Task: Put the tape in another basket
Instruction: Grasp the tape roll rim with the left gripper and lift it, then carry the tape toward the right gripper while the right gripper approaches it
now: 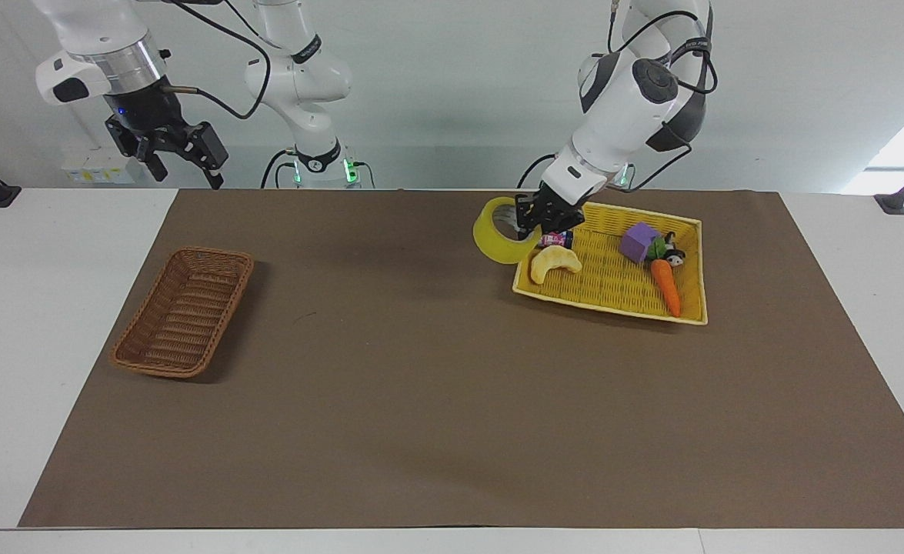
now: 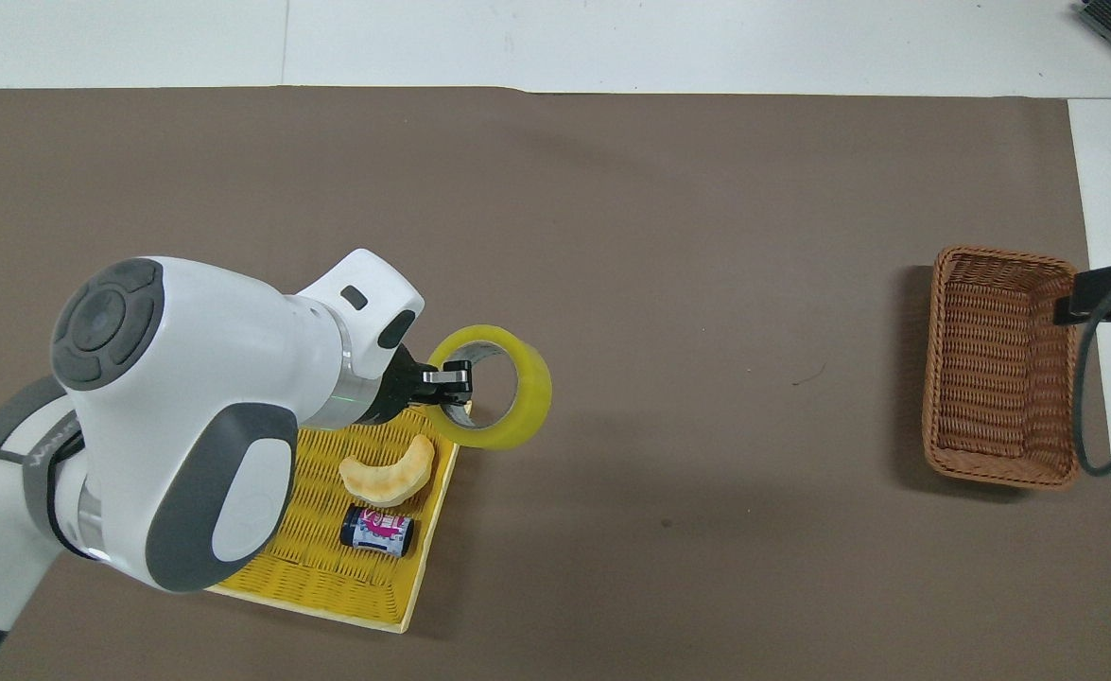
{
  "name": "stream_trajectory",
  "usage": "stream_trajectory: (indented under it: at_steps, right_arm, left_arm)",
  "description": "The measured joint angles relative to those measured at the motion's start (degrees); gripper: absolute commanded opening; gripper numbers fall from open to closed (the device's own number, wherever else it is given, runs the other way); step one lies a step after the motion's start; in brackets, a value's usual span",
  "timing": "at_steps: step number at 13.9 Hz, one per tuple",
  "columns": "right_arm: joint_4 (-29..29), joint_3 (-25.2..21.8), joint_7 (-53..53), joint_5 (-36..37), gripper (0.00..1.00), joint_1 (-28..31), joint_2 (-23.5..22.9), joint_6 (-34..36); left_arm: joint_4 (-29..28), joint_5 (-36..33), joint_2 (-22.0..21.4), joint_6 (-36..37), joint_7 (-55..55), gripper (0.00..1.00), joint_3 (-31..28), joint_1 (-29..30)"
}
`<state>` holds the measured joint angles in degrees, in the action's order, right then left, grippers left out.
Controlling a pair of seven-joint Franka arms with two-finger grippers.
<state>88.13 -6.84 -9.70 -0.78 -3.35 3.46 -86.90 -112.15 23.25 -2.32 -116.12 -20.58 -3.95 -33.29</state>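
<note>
Over the edge of the yellow tray (image 1: pixel 688 309) that faces the right arm's end of the bench (image 1: pixel 59 323), the left tool (image 1: pixel 538 221) hangs in the air with its fingers clamped on the wall of the tape (image 1: pixel 498 231), one finger inside the ring and one outside. The tape is a wide translucent yellow roll with a pale core, held clear of the brown mat (image 1: pixel 421 400) with its hole facing roughly upward in the overhead view (image 2: pixel 503 402).

Below the left tool, inside the woven tray, lie a pale crescent toy (image 1: pixel 554 263) and a small printed can (image 1: pixel 556 239); toward the left arm's end of the tray sit a purple block (image 1: pixel 639 241), a small figure (image 1: pixel 672 253) and an orange carrot (image 1: pixel 666 286).

From the left tool toward the right arm's end, the mat is a flat, matte, open stretch up to the basket (image 1: pixel 184 311), a dark-brown oblong of ribbed wicker with sloping sides.

The right tool (image 1: pixel 175 158) waits raised by the basket, at the right arm's end of the mat, its fingers spread apart and holding nothing.
</note>
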Motion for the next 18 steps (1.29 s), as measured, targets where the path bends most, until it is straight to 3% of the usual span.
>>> stream_trajectory:
  at_steps: [6,12,18]
  right_arm:
    - [0.0,0.1,0.0,0.0,1.0,-0.3,0.0,0.0]
    - [0.0,1.1,4.6,-0.7,1.0,-2.4,0.1,1.4]
    - [2.2,2.8,-2.4,-21.9,1.0,-4.9,0.3,1.3]
  left_arm:
    - [3.6,3.8,0.1,-1.3,-12.5,0.0,7.9,-0.3]
    - [3.8,14.7,0.6,-4.6,-14.3,0.0,11.5,-0.3]
    - [3.8,17.3,0.8,-6.0,-15.9,0.0,12.4,-0.3]
